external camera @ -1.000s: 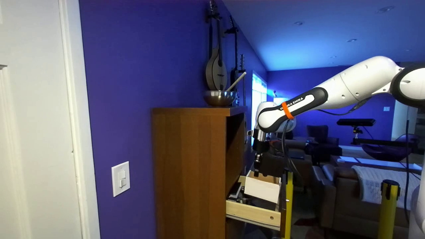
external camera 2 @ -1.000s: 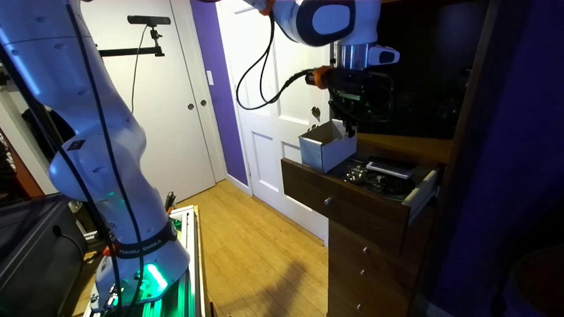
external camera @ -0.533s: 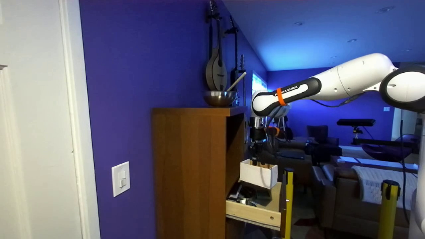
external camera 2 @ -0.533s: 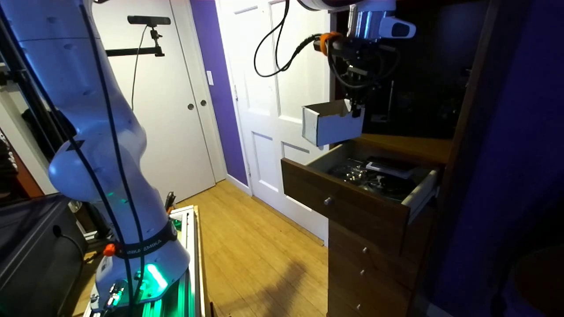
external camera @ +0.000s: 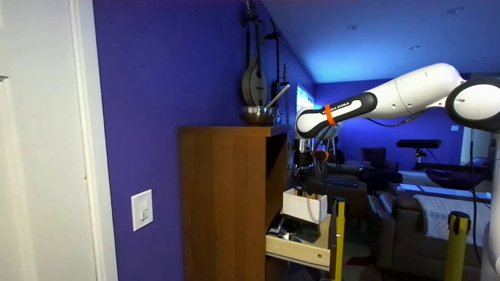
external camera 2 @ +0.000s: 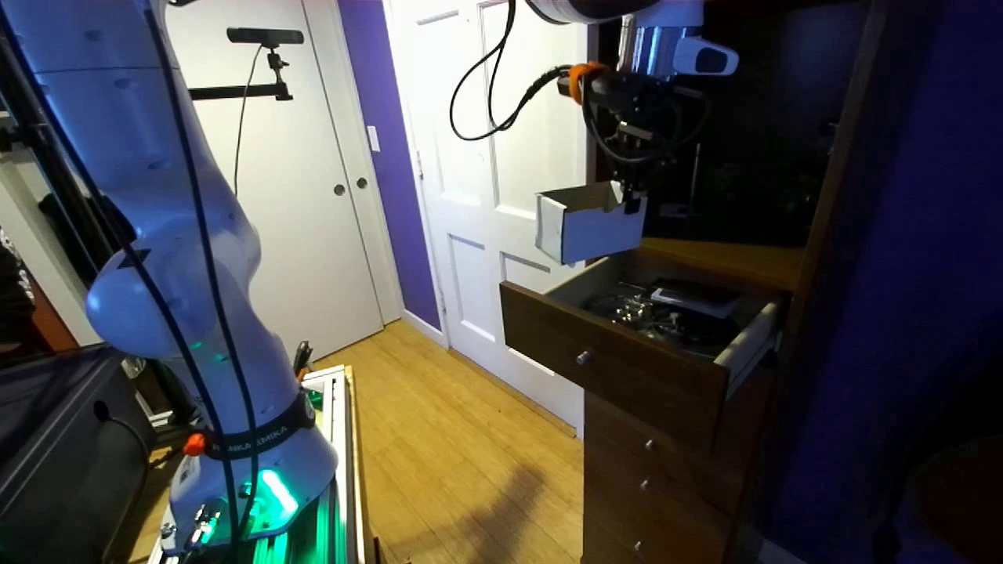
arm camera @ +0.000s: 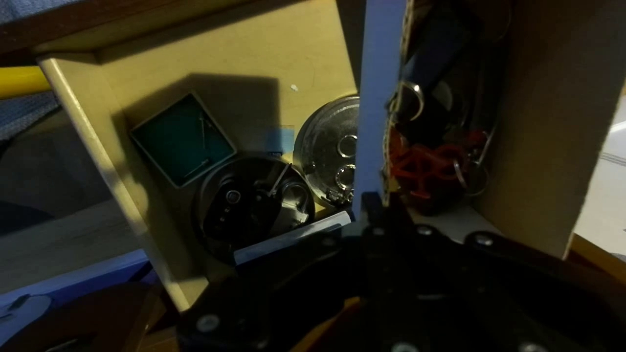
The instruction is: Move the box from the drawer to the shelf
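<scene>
So the claw (arm camera: 385,201) is nearly closed up, pinching one wall of the box (external camera 2: 602,235). In an exterior view the box hangs right of center, just above the pulled-out drawer (external camera 2: 650,366) (red thing (arm camera: 423,168) and metal rings (arm camera: 415,102) inside the box, right half of wrist view). Dark shelf (external camera 2: 772,125) is upper right.

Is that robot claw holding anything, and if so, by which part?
Yes: the black gripper pinches the white open-topped cardboard box by the upper edge of one side wall, held clear above the open wooden drawer.
</scene>
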`<state>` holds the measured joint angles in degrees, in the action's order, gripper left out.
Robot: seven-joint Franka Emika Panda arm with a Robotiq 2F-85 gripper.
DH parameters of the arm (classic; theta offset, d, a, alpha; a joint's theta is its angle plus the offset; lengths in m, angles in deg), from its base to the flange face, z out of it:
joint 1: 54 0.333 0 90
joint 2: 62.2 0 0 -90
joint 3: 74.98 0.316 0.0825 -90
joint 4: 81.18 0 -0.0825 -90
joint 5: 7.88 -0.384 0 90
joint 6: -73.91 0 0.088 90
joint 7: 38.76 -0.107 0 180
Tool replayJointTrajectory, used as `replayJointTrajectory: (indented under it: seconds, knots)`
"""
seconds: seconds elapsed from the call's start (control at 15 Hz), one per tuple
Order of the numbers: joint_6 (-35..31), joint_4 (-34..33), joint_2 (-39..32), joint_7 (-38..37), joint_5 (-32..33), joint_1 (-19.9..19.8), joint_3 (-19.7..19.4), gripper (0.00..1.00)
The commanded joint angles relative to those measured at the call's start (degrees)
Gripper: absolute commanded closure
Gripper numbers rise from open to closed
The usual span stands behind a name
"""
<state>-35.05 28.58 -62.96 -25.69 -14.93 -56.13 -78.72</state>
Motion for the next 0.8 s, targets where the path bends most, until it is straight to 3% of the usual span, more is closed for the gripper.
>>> replayJointTrajectory:
  seconds: [0.0,0.33,0.73]
  knots:
    - [-1.32,-3.35,-2.27,-4.11,0.1,-0.38,0.27,0.99]
    - [-2.17,-7.95,-6.35,-15.87,-0.98,-1.15,-0.53,0.99]
    - [-6.95,-9.28,-8.96,-24.39,-9.26,-3.08,-1.27,0.99]
